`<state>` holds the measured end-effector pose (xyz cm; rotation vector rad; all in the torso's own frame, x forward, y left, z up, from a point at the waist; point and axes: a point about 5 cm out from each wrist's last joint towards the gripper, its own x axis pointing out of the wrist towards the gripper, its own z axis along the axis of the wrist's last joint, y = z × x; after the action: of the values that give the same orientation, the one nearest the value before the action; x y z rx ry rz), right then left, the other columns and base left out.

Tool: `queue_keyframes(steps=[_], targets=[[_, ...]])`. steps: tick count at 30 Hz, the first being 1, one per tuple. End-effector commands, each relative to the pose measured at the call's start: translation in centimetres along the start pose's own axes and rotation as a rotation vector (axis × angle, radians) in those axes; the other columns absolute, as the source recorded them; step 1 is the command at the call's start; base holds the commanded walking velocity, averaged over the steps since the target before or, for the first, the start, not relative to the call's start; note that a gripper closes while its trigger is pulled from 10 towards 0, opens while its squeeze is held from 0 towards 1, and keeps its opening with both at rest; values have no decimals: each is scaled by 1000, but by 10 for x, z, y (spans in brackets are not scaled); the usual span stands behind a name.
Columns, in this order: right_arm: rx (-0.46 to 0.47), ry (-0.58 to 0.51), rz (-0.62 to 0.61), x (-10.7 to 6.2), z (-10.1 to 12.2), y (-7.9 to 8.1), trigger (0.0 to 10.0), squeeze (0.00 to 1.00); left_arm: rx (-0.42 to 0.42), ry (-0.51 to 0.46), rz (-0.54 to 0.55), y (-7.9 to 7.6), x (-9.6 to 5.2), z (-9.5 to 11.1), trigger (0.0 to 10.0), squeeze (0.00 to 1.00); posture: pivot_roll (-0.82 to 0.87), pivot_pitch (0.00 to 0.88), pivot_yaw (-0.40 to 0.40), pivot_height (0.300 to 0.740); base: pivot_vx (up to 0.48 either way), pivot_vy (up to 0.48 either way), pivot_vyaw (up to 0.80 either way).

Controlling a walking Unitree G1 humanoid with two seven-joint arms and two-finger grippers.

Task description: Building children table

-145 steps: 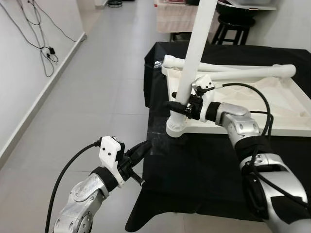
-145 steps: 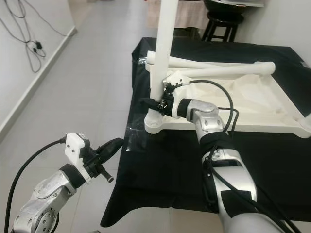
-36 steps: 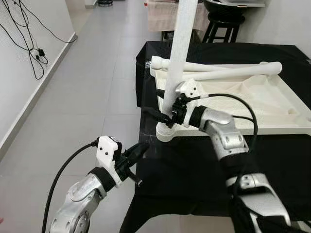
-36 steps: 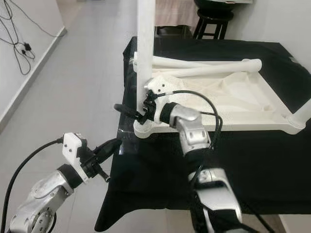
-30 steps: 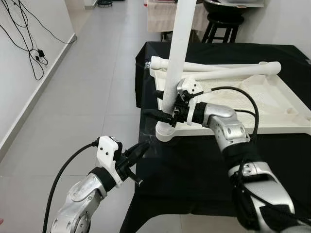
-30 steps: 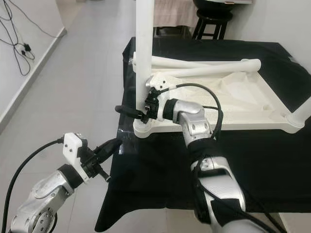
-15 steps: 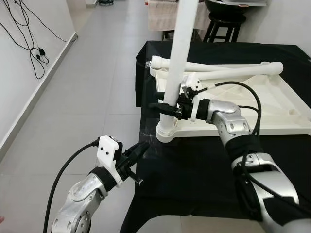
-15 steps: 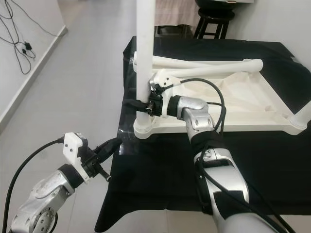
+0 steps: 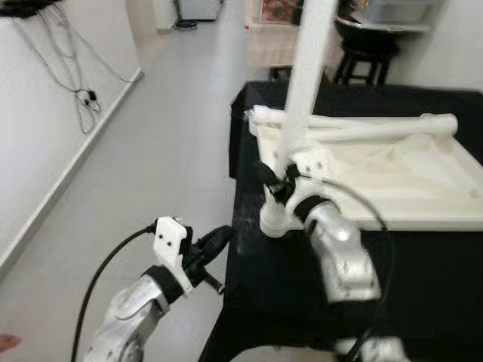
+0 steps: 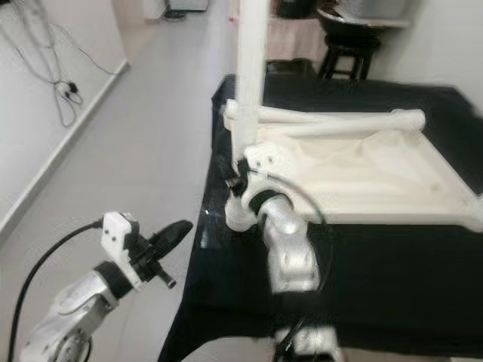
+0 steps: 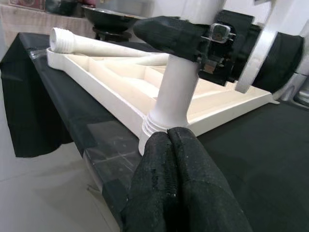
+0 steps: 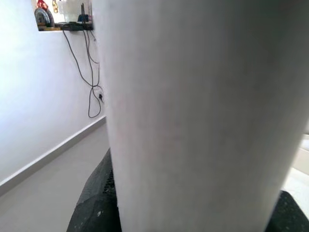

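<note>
Approach from my left is open: bare grey tile floor (image 9: 173, 143) runs alongside the black-draped table (image 9: 302, 286). The left gripper (image 9: 216, 238) hangs there with its fingers pressed together, just off the cloth edge.

The upright white plastic table leg (image 9: 302, 98) blocks the near corner of the upturned white tabletop (image 9: 392, 181). I see the right gripper (image 9: 273, 181) wrapped around that leg low down, crowding the corner.

Two loose white legs (image 10: 339, 121) lie across the tabletop's far side. A black stool (image 10: 343, 45) stands behind the table.
</note>
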<state>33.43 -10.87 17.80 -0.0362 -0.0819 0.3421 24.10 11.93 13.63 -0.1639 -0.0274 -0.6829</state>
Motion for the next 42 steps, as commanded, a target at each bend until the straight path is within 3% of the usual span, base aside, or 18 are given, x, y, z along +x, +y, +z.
queue_keyframes(steps=[1,4,5,6,11,12,13,14,15,16,17,18,25,30,31,32,33,42], targets=[[5,146,-42,0,-32,-9,0,0,-6,25,-9,1,0,-4,10000,0,19,93,-48,740,0,0,0],[-2,139,-48,6,-29,-11,0,0,-5,23,-6,1,1,-3,10000,0,19,94,-49,740,0,0,0],[-14,136,-70,12,-25,-14,7176,0,-5,17,9,1,1,-3,10000,0,21,93,-48,740,0,0,0],[-17,131,-68,17,-20,-15,10000,0,-3,12,21,2,1,-3,10000,0,24,92,-51,740,0,0,0],[-2,87,-27,24,-8,-16,10000,0,-3,9,28,2,1,-3,10000,0,30,93,-54,740,0,0,0],[0,64,-3,26,-3,-16,10000,1000,-4,10,26,2,1,-3,10000,0,28,92,-53,740,0,0,0],[0,64,-3,26,-3,-16,10000,1000,-4,10,26,2,1,-3,10000,0,28,92,-53,740,0,0,0],[6,-13,231,29,19,-10,10000,1000,-9,12,17,1,2,-3,10000,0,24,92,-52,740,0,0,0],[6,-13,231,29,19,-10,10000,1000,-9,12,17,1,2,-3,10000,0,24,92,-52,740,0,0,0],[-15,-35,338,29,26,-9,10000,251,-10,13,15,1,2,-3,10000,0,25,91,-52,740,0,0,0],[-40,-41,432,29,30,-9,10000,0,-10,13,13,0,2,-3,10000,0,27,91,-52,740,0,0,0],[-40,-41,432,29,30,-9,10000,0,-10,13,13,0,2,-3,10000,0,27,91,-52,740,0,0,0],[-114,-3,734,33,31,-10,10000,0,-8,17,14,0,2,-4,10000,0,36,88,-50,740,0,0,0],[-83,15,787,38,32,-13,10000,0,-7,20,14,0,2,-4,10000,0,40,86,-48,740,0,0,0],[-73,18,801,39,32,-13,1882,0,-7,21,13,0,1,-5,10000,0,43,86,-48,740,0,0,0],[-73,18,801,39,32,-13,1882,0,-7,21,13,0,1,-5,10000,0,43,86,-48,740,0,0,0],[-61,24,810,40,32,-14,0,0,-7,22,13,-1,1,-5,10000,0,44,85,-49,740,0,0,0],[-88,40,733,38,26,-33,0,0,-10,23,13,-2,1,-5,10000,0,40,88,-51,740,0,0,0]])
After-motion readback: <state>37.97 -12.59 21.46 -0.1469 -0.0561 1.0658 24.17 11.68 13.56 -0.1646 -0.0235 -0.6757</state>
